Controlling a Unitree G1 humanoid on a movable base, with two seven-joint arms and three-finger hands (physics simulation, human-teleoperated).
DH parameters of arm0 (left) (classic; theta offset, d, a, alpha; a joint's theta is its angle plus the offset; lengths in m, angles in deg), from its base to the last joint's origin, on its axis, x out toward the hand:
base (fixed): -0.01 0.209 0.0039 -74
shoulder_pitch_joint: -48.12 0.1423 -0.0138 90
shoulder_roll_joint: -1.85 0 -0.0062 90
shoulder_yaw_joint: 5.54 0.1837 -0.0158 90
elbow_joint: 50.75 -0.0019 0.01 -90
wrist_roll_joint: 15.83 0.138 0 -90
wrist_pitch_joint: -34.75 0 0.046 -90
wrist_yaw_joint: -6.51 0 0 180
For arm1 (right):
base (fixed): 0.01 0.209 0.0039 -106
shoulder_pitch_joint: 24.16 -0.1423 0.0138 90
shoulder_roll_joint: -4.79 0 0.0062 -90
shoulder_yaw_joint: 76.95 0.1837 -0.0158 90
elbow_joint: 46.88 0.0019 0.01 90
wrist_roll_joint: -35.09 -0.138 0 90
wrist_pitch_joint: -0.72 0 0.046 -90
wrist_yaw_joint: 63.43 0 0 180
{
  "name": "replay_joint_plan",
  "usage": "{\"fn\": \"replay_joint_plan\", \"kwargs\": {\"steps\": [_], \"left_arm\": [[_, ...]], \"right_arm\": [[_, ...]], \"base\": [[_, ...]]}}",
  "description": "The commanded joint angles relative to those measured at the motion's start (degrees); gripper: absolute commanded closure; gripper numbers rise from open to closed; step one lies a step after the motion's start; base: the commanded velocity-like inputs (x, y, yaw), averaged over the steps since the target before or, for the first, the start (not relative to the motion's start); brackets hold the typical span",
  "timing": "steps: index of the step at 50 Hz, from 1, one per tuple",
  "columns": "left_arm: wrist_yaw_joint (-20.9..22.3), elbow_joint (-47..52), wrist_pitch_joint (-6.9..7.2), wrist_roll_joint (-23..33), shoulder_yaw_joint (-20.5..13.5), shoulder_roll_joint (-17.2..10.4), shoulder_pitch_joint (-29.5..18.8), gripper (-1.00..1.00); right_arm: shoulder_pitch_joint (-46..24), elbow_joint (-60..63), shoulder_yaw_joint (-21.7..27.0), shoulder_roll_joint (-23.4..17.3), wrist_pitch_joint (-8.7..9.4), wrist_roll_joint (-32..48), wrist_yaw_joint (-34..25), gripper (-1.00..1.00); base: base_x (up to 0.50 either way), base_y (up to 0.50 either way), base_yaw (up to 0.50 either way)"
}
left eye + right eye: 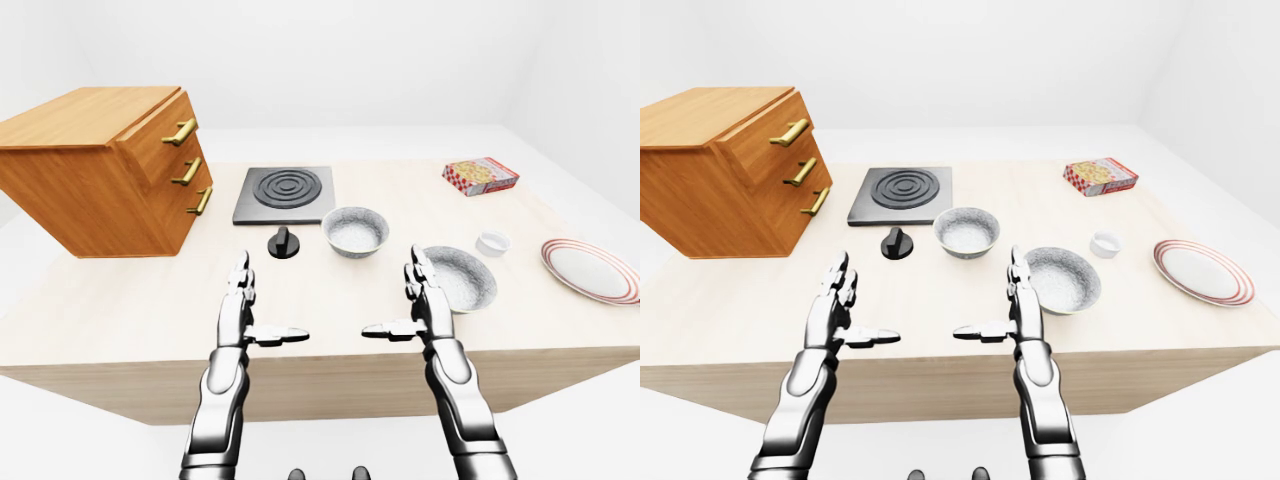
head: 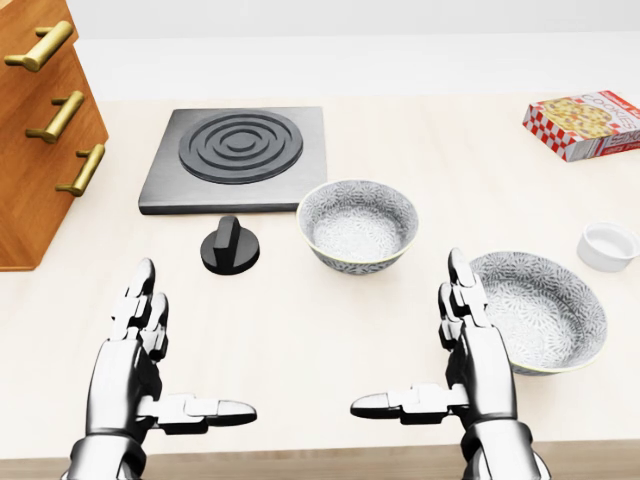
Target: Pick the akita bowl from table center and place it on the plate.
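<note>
A grey patterned bowl [image 2: 358,224] stands upright at the table's middle, just right of the black knob. A second, wider grey patterned bowl [image 2: 540,310] sits lower right of it. The white plate with red rings [image 1: 592,270] lies near the table's right edge, outside the head view. My left hand [image 2: 190,345] hovers open at the lower left of the head view, fingers straight, thumb pointing inward. My right hand [image 2: 410,335] is open the same way, its fingers [image 2: 462,300] right beside the wider bowl's left rim. Neither hand holds anything.
A wooden drawer cabinet [image 1: 100,170] with brass handles fills the table's left. A dark burner plate [image 2: 235,155] and a black knob [image 2: 230,245] lie above my left hand. A small white cup [image 2: 607,245] and a red-checked box [image 2: 585,122] are on the right.
</note>
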Motion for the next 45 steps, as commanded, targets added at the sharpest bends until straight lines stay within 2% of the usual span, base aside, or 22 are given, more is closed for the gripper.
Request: {"fn": "replay_joint_plan", "kwargs": {"steps": [1, 3, 5, 7, 9, 11, 12, 13, 17, 21, 28, 45], "left_arm": [[2.6, -0.4, 0.41, -2.4, -2.2, -0.9, 0.8, -1.0], [2.8, -0.3, -0.31, -1.7, -2.2, -1.2, 0.8, -1.0], [3.1, 0.2, -0.25, -0.7, -2.1, -1.5, 0.6, -1.0], [3.4, 0.6, 0.91, -0.5, -2.4, -1.6, -0.2, -1.0], [3.7, 1.5, 2.72, 0.7, -2.3, -2.2, -1.7, -1.0], [3.8, 2.2, 3.78, 2.1, -2.3, -2.5, -3.0, -1.0], [3.9, 2.2, 3.81, 2.2, -2.4, -2.4, -3.0, -1.0], [4.0, 3.1, 5.18, 1.8, -2.9, -2.7, -4.9, -1.0], [4.0, 3.1, 5.18, 1.7, -4.0, -3.8, -10.4, -1.0], [3.7, 3.3, 5.18, 1.6, -4.5, -4.6, -13.4, -1.0], [3.8, 2.3, 5.18, 1.3, -4.7, -4.8, -14.4, -1.0], [3.9, 3.1, 5.18, 1.4, -4.7, -5.0, -14.6, -1.0]], "right_arm": [[-0.9, 0.4, 0.6, -0.4, 1.46, 0.2, -1.0, -1.0], [-1.3, 1.1, 0.5, -0.4, 2.64, 0.4, -1.0, -1.0], [-1.6, 2.8, 0.1, -0.5, 4.06, 0.6, -1.5, -1.0], [-1.8, 4.4, 0.0, -0.5, 4.9, 0.9, -1.6, -1.0], [-3.3, 6.5, -0.1, -0.6, 4.9, 1.7, -1.3, -1.0], [-5.0, 7.4, 0.1, -0.8, 4.9, 2.3, -1.1, -1.0], [-5.0, 7.5, 0.2, -0.8, 4.9, 2.3, -1.1, -1.0], [-6.2, 8.5, 0.6, -0.9, 4.9, 2.2, -0.8, -1.0], [-8.3, 9.9, 1.3, -1.2, 4.9, 2.3, 0.0, -1.0], [-7.9, 11.9, 1.2, -1.3, 4.9, 2.7, -0.1, -1.0], [-6.9, 10.9, 1.3, -1.1, 4.9, 1.8, -0.2, -1.0], [-6.5, 11.2, 1.5, -1.2, 4.9, 1.2, -0.4, -1.0]], "base": [[0.0, 0.0, 0.0], [0.0, 0.0, 0.0], [0.0, 0.0, 0.0], [0.0, 0.0, 0.0], [0.0, 0.0, 0.0], [0.0, 0.0, 0.0], [0.0, 0.0, 0.0], [0.0, 0.0, 0.0], [0.0, 0.0, 0.0], [0.0, 0.0, 0.0], [0.0, -0.07, 0.0], [-0.04, -0.5, 0.0]]}}
